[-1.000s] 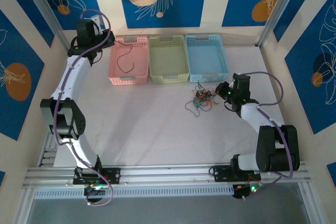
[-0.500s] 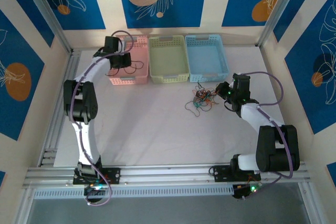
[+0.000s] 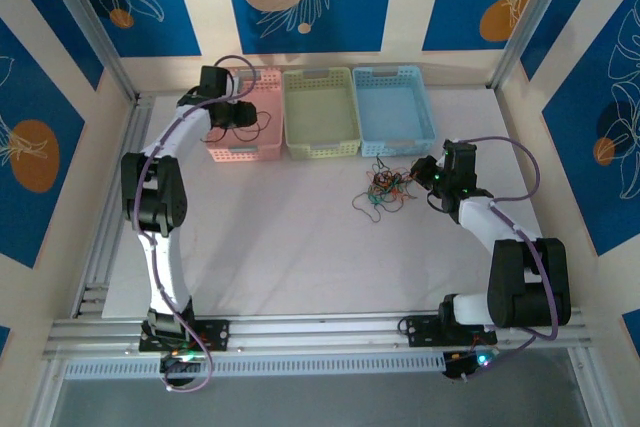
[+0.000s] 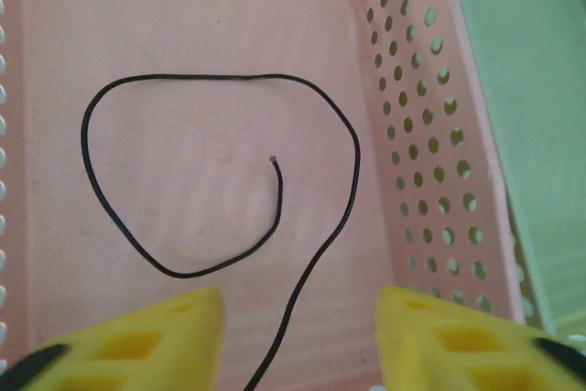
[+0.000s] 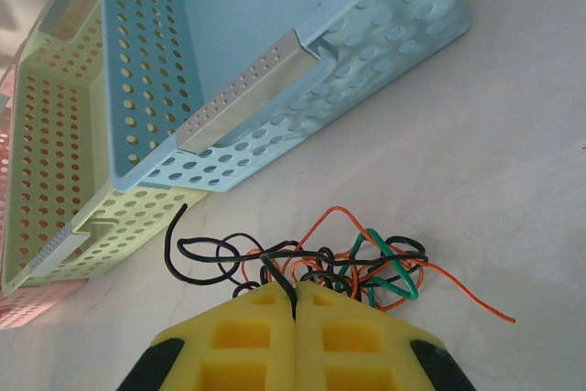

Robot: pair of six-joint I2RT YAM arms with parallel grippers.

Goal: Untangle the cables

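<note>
A single black cable (image 4: 355, 167) lies in a loose loop on the floor of the pink basket (image 3: 234, 153). My left gripper (image 4: 298, 304) hovers over it, open; the cable's tail runs between the yellow fingers (image 4: 174, 336) without being gripped. In the top view the left gripper (image 3: 233, 115) sits above that basket. The tangle of black, green and red-orange cables (image 3: 383, 188) rests on the table in front of the blue basket. My right gripper (image 5: 295, 292) is shut on a black strand (image 5: 279, 272) of the tangle (image 5: 366, 267), at its right edge (image 3: 425, 173).
Three perforated baskets stand side by side at the back: pink (image 4: 430, 135), green (image 3: 320, 149) and blue (image 3: 396, 145). The blue basket's wall (image 5: 265, 125) is just beyond the tangle. Open table stretches in front of the baskets and left of the tangle.
The left arm came down over the pink basket and its jaws opened, leaving the black cable in the basket. The right arm and tangle stayed still.
</note>
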